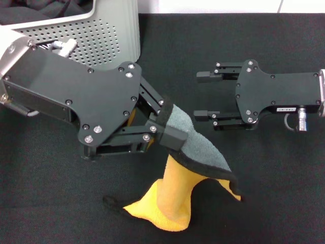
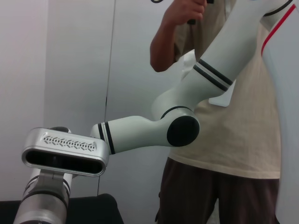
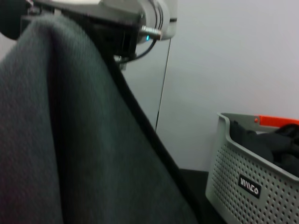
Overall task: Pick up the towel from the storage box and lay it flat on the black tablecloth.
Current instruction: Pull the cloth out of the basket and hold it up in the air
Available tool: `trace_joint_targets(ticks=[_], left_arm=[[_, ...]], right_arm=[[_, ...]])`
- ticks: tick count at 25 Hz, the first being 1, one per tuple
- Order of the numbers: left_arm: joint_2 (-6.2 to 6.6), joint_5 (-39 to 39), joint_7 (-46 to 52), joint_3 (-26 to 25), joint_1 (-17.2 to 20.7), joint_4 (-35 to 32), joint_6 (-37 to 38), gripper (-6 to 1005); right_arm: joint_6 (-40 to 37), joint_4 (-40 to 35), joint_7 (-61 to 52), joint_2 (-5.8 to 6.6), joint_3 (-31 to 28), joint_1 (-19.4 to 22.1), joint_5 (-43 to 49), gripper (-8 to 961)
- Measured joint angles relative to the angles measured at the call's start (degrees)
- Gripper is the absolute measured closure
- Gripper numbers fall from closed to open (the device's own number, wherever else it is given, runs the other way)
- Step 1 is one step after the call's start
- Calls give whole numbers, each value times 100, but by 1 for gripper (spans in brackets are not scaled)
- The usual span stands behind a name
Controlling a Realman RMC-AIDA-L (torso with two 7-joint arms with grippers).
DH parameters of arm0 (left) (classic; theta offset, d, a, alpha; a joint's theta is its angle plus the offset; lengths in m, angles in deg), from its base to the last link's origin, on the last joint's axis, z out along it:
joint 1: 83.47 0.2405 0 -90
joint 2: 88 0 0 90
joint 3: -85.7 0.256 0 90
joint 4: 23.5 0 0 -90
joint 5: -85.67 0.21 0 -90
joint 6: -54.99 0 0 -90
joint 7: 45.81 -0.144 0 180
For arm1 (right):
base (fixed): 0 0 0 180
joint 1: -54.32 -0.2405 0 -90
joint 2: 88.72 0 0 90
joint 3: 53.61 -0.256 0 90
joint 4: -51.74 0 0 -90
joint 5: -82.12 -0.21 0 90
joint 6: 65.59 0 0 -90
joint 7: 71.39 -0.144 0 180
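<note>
My left gripper (image 1: 166, 121) is shut on one edge of the towel (image 1: 203, 150) and holds it above the black tablecloth (image 1: 269, 198), just right of the storage box (image 1: 114, 35). The towel hangs down folded, grey face up and yellow-orange face (image 1: 170, 203) below, and its lower end reaches the tablecloth. My right gripper (image 1: 205, 95) is open and empty, just right of the held edge, fingers pointing toward it. In the right wrist view the towel's grey face (image 3: 70, 140) fills the left side and the storage box (image 3: 243, 186) stands beyond it.
A dark cloth (image 3: 275, 144) lies inside the storage box. A person (image 2: 233, 116) stands behind the robot in the left wrist view. The tablecloth runs wide to the right and front of the towel.
</note>
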Motion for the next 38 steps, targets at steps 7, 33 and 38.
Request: trace_joint_targets(ticks=[7,33,38], left_arm=[[52,-37,28,-317,-276,1,-2,974],[-168,-28,-647,-1901,-319,788,-280,973],[-182,-129,-649,-1993,-314,791,-318,973]], right_arm=[[-27,-15,-1,70,-11,-5,48,266],[1142,-1065,-211,6,-763,591,-189,265],[1025,-571,-75,-1,-741,480,-132,266]])
